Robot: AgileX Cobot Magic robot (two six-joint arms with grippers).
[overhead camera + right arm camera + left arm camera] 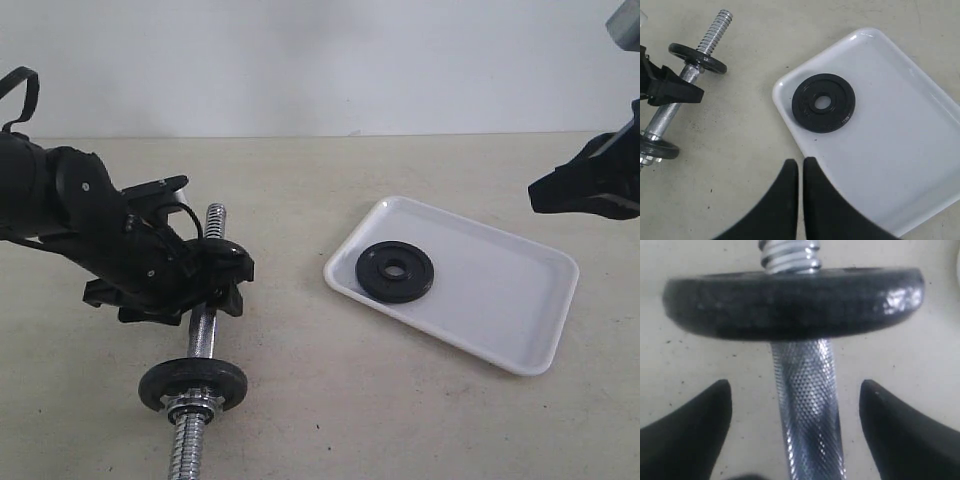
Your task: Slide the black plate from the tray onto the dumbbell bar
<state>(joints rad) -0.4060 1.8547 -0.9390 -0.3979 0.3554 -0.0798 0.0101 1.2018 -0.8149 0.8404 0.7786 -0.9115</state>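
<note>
Our right gripper (800,162) hangs clear of the tray (500,300), its two fingers pressed almost together and holding nothing. Our left gripper (795,383) stands well apart from the tray, its jaws spread wide on either side of the dumbbell bar (203,330). Neither finger touches the knurled middle.

The black plate (395,271) lies flat inside the tray, close to the corner nearest the bar, with its raised ring and central hole facing up. The bar rests on the table (300,400), off the tray on the plate's side. A black disc (790,302) is already threaded on just past the left gripper, and a bare threaded end (215,212) points away.

We judge the plate to be stiff and dense for its size, with no give under the fingers. On the glossy tray it will likely skate if pushed from one side. Lying flat, it offers only a low rim. The surest hold looks to be one finger in the central hole and the other outside the rim, or a pinch across the full width. The tray itself looks light and may shift with it.
</note>
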